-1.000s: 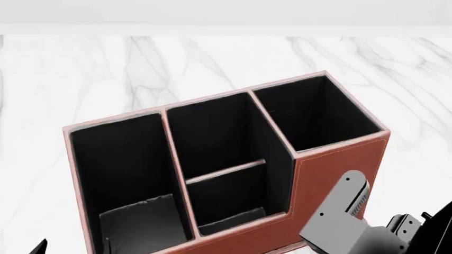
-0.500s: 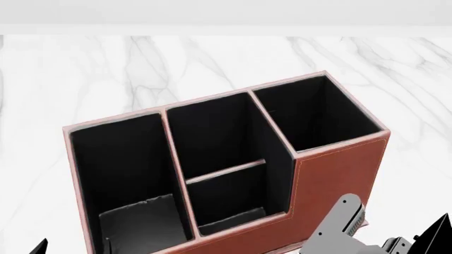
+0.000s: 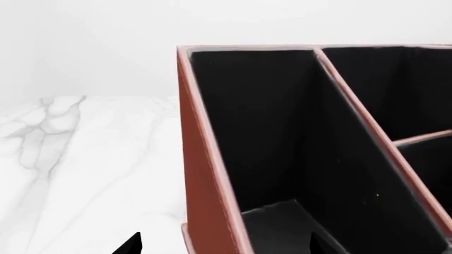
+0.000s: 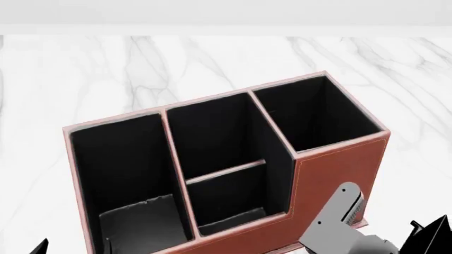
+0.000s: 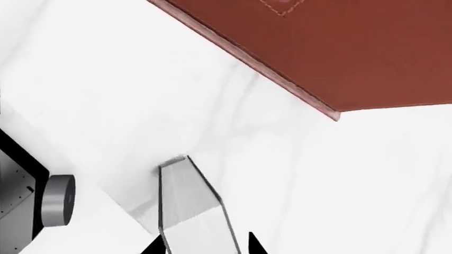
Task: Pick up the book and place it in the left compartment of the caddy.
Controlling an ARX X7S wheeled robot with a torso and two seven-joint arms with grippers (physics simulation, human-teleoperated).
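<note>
The reddish-brown caddy (image 4: 339, 159) stands on the marble top. Its left compartment (image 4: 120, 164) is black-lined, and only its dim lower wall shows inside. The grey shape in the head view is my right gripper's body, at the caddy's front right corner. In the right wrist view the book (image 5: 190, 211) sticks out between the black tips of my right gripper (image 5: 201, 246), shut on it, below the caddy's (image 5: 353, 53) bottom edge. My left gripper (image 3: 224, 244) is open and straddles the caddy's (image 3: 205, 174) left end wall beside the left compartment (image 3: 261, 132).
The middle section has a crossbar (image 4: 226, 172), and a taller square section (image 4: 318, 114) is at the right end. White marble table (image 4: 84, 69) surrounds the caddy, with a white wall (image 4: 211, 13) behind. A grey robot part (image 5: 50, 201) sits near my right arm.
My right arm with the book dipped lower half a second ago and has risen again partway. The caddy and the left gripper have not moved.
</note>
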